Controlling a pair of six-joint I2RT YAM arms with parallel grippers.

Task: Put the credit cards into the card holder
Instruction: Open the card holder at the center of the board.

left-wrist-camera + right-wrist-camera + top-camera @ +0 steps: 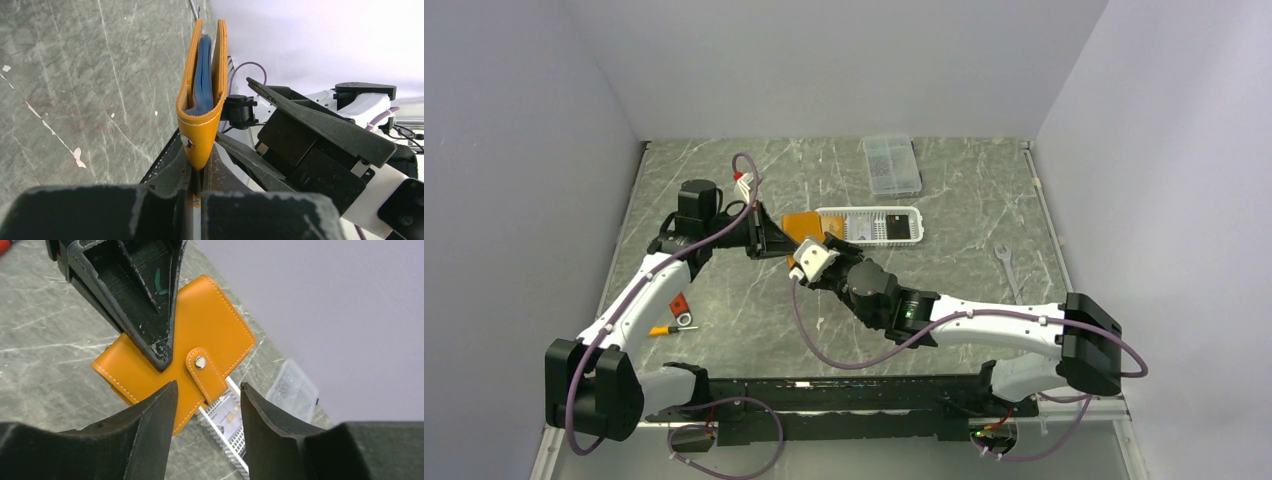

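The card holder [804, 223], an orange wallet with a snap tab [206, 371], is held off the table, closed. My left gripper [200, 167] is shut on its lower edge. In the left wrist view I see it edge-on, with blue layers [202, 75] between the orange covers. My right gripper [207, 387] is open just below the snap tab, closing on the wallet. One left finger [150, 305] crosses the wallet's face. A pale credit card [223, 416] lies in the white basket [871, 225] behind the wallet, next to a dark card [896, 228].
A clear compartment box [891, 165] lies at the back of the table. A wrench [1007, 262] sits to the right. A small red tool [680, 304] and an orange-handled one [664, 329] lie near the left arm. Grey walls close in three sides.
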